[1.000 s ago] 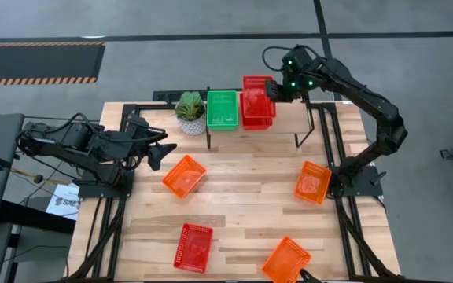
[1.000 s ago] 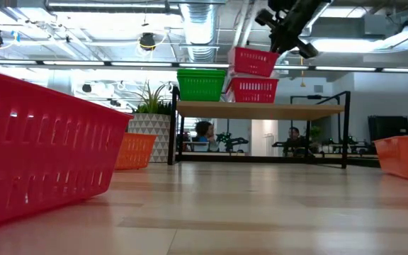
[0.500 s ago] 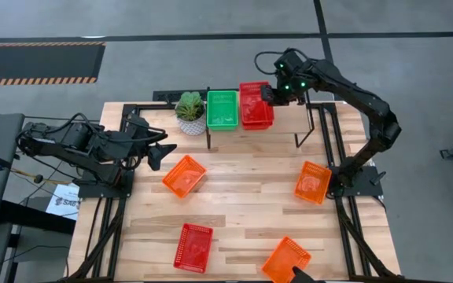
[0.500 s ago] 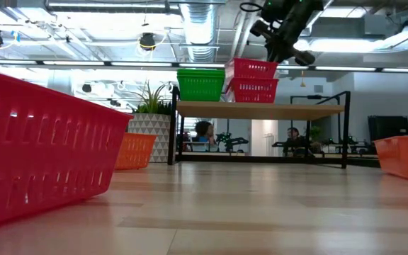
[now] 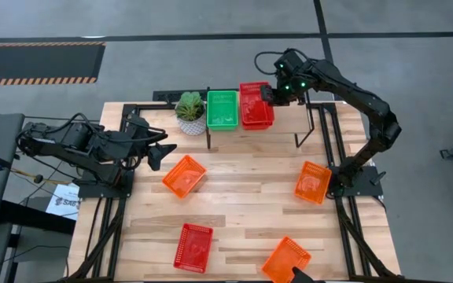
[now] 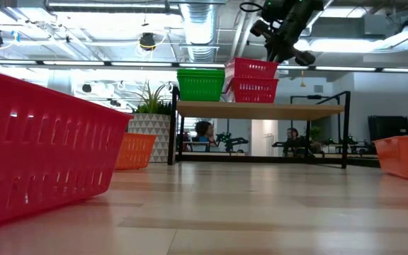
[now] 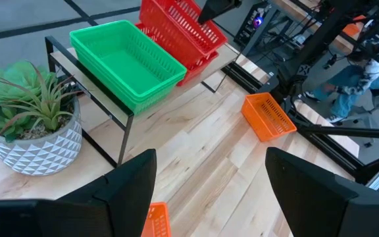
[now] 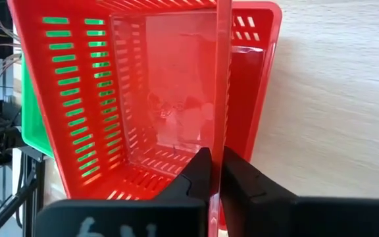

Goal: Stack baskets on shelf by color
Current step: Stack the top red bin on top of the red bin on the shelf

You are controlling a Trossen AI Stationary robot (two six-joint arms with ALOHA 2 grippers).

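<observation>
On the shelf [image 5: 289,118] stand the stacked green baskets [image 5: 222,109] and a red basket [image 6: 252,91]. A second red basket [image 6: 251,69] sits tilted in that red one, and my right gripper [image 8: 217,172], at the shelf's middle, is shut on it. A third red basket [image 5: 193,248] and three orange ones [image 5: 184,175], [image 5: 313,181], [image 5: 286,259] rest on the tabletop. My left gripper [image 5: 160,149] waits open over the table's left side. My right gripper pinches the upper red basket's right long wall [image 8: 219,141] at its rim. One finger [image 8: 199,172] is inside the basket and one outside. The fingers come from above, slanting in from the table's right. The basket sits tilted, partly sunk into the red basket below.
A green plant in a white pot [image 5: 190,110] stands just left of the shelf. The shelf's right third [image 5: 305,118] is bare wood. Black frame rails run along the table's left and right sides. People sit far behind the table in the low view.
My right gripper moved down and slightly toward the table's left, still shut on the red basket. The basket went from hanging tilted above the shelf's red basket down into it. Over the last half second nothing shifted.
</observation>
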